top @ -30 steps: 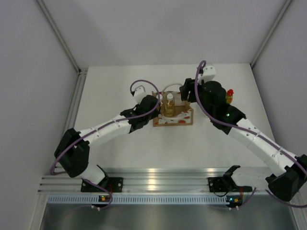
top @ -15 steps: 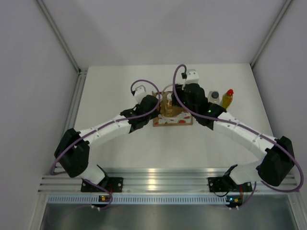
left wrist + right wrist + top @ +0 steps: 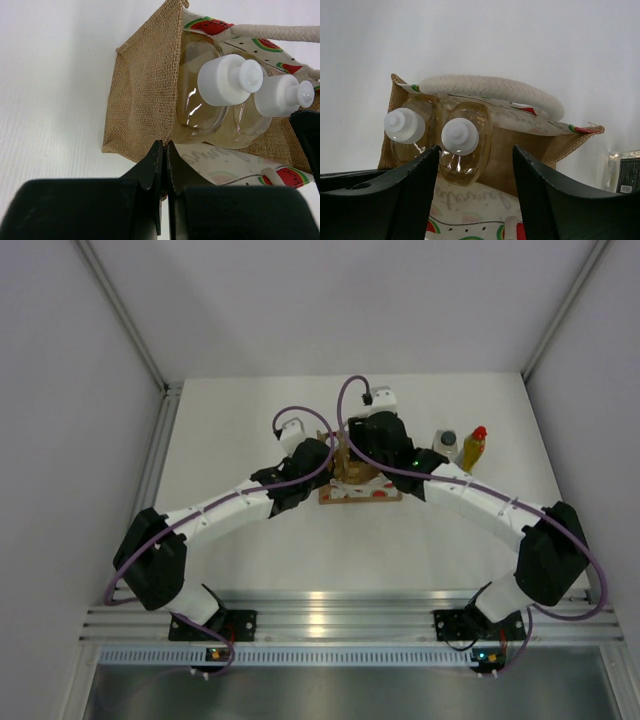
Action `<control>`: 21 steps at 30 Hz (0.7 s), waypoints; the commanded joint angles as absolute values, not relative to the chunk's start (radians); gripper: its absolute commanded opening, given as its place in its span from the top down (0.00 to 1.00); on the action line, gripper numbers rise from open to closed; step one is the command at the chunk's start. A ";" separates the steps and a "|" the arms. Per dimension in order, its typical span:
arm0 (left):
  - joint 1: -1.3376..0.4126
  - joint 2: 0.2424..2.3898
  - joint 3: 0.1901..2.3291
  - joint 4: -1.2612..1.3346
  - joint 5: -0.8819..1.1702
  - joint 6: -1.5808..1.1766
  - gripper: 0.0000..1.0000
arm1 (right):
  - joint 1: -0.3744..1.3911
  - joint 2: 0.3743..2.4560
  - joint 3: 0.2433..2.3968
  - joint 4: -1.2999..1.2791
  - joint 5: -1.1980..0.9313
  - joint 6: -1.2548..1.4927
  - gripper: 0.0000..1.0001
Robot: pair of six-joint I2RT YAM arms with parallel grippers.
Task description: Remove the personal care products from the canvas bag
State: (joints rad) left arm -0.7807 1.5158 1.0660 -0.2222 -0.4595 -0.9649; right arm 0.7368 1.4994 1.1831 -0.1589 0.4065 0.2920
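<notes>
Back from the yellow bottle [image 3: 473,447] and clear bottle [image 3: 447,443] standing right of the canvas bag [image 3: 140,100], the right end effector [image 3: 476,150] now hovers half-open and empty over the two amber bottles [image 3: 200,115] still inside it, the next to lift, while the left end effector [image 3: 163,150] pinches its rim shut.

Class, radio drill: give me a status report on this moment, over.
Left gripper shut on canvas bag edge. Right gripper open over two amber bottles in bag. Yellow bottle, clear bottle out. No obstruction seen.

White arms [image 3: 225,508] — black joints [image 3: 150,565], purple cables [image 3: 300,408]
</notes>
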 commanded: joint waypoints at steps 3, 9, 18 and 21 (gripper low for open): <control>-0.793 1.509 1.071 -0.249 -0.416 -0.946 1.00 | 0.738 1.548 1.259 -0.071 0.426 0.259 0.42; -0.792 1.494 1.068 -0.249 -0.419 -0.942 1.00 | 0.732 1.618 1.301 -0.054 0.434 0.259 0.47; -0.792 1.483 1.066 -0.250 -0.410 -0.933 1.00 | 0.729 1.689 1.269 -0.012 0.460 0.278 0.57; -0.792 1.486 1.069 -0.250 -0.405 -0.931 1.00 | 0.727 1.706 1.259 -0.009 0.456 0.282 0.63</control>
State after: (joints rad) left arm -0.7807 1.5116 1.0657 -0.2234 -0.4519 -0.9417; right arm 0.7345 1.6806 1.2533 -0.0589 0.4332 0.2710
